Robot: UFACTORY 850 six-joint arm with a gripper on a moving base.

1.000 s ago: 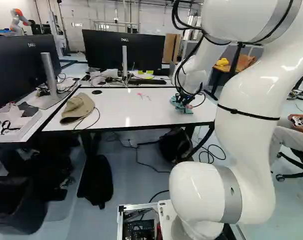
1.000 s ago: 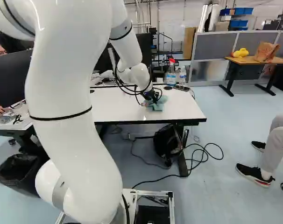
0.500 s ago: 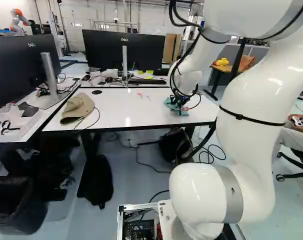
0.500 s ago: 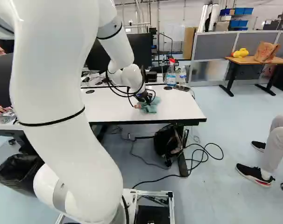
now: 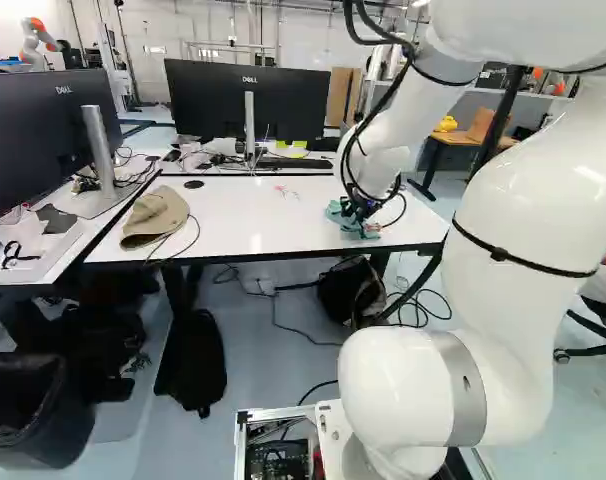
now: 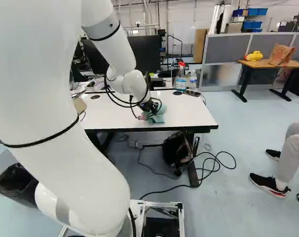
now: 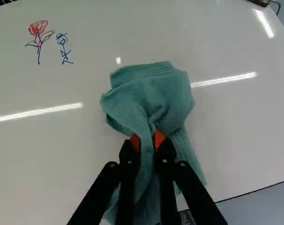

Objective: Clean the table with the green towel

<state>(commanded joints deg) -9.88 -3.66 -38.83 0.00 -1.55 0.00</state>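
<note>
Gripper is pinching green towel by a bunched fold; cloth is lying spread on worktop, likely giving a wide wiping face. Red flower drawing and blue doodle are sitting beyond, apparently needing wiping.

One green towel, two drawings, one cap, two large monitors

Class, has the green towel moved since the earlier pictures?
Yes: in the right base view, the towel has shifted left, away from the spray bottle.
</note>
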